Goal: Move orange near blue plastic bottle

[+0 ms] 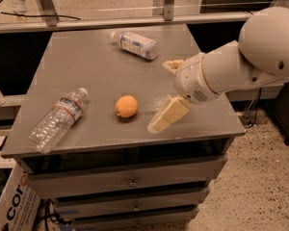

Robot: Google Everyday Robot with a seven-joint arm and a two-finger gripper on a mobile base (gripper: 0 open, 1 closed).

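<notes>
The orange (126, 106) lies on the grey table top (86, 71), near the front middle. The blue plastic bottle (135, 44), short with a white-and-blue label, lies on its side at the back of the table, well apart from the orange. My gripper (158, 95) is on a white arm coming in from the right. It hangs just right of the orange, low over the table. Its two cream fingers (166, 113) are spread wide and hold nothing.
A longer ribbed clear bottle (58, 119) lies on its side at the front left. The table is a drawer cabinet (130, 182). A metal rail (111, 20) runs behind it. A cardboard box (12, 206) stands on the floor at the lower left.
</notes>
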